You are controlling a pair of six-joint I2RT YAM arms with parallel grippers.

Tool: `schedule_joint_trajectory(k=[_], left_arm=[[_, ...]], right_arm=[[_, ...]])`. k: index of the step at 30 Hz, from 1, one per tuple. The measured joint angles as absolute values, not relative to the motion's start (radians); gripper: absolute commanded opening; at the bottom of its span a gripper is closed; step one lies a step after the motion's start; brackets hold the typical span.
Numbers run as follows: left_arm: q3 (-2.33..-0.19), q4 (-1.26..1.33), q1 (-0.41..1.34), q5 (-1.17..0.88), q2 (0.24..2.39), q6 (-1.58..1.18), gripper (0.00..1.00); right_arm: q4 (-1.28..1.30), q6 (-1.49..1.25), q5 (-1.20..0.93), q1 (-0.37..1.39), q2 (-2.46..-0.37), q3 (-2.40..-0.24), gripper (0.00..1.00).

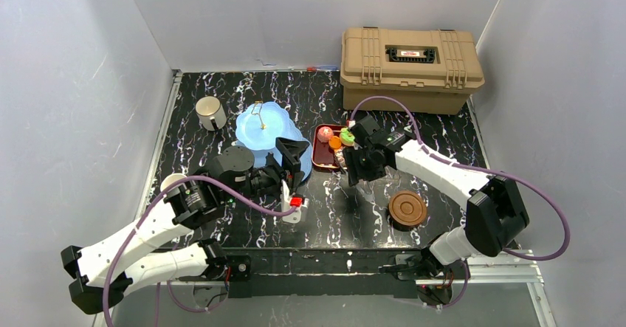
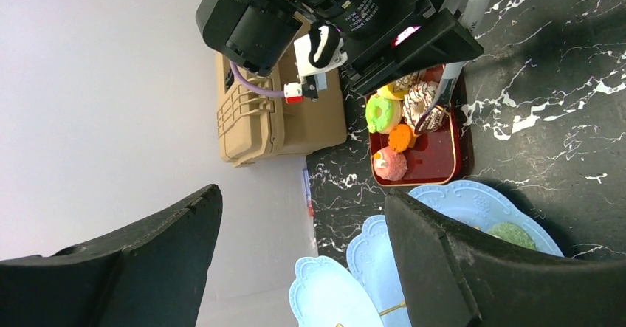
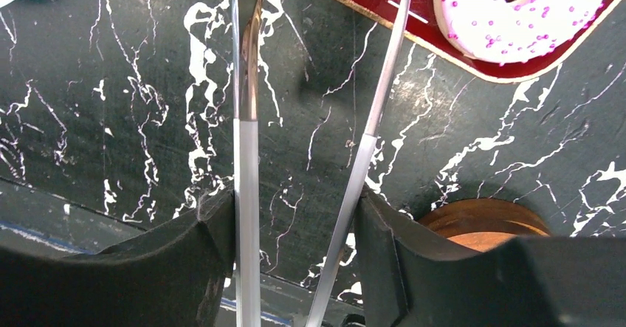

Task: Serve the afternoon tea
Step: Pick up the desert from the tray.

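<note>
Both reaching inward, left pincer [image 2: 303, 209] gaping, empty, right pincer [image 3: 295, 220] clamping tongs [image 3: 246, 157], tips in tray [image 2: 435, 161]

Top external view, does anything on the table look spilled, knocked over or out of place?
Nothing stands out. The light blue stand is upright, the toy cakes sit inside the dark red tray, and the brown saucers are stacked evenly. The tongs are simply held by the right end effector.
</note>
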State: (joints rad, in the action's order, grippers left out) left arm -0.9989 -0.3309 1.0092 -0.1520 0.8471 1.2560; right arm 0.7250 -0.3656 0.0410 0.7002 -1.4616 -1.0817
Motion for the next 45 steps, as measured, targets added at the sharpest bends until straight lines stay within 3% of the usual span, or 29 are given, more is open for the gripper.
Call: schedule_joint_trajectory(k=[11, 19, 32, 45], left_arm=[[-1.059, -0.345, 1.009, -0.144, 0.847, 1.234, 0.78], [-1.097, -0.344, 1.006, -0.076, 0.873, 1.149, 0.78], [-1.252, -0.369, 0.81, -0.001, 0.954, 0.889, 0.79], [-1.252, -0.384, 0.801, -0.047, 0.954, 0.855, 0.79]], right_arm=[[0.744, -0.368, -0.028, 0.682, -1.485, -1.082, 0.22], [0.765, -0.36, -0.025, 0.682, -1.468, -1.114, 0.1], [0.794, -0.335, -0.026, 0.682, -1.406, -1.155, 0.09], [0.751, -0.309, 0.027, 0.682, -1.41, -1.115, 0.04]])
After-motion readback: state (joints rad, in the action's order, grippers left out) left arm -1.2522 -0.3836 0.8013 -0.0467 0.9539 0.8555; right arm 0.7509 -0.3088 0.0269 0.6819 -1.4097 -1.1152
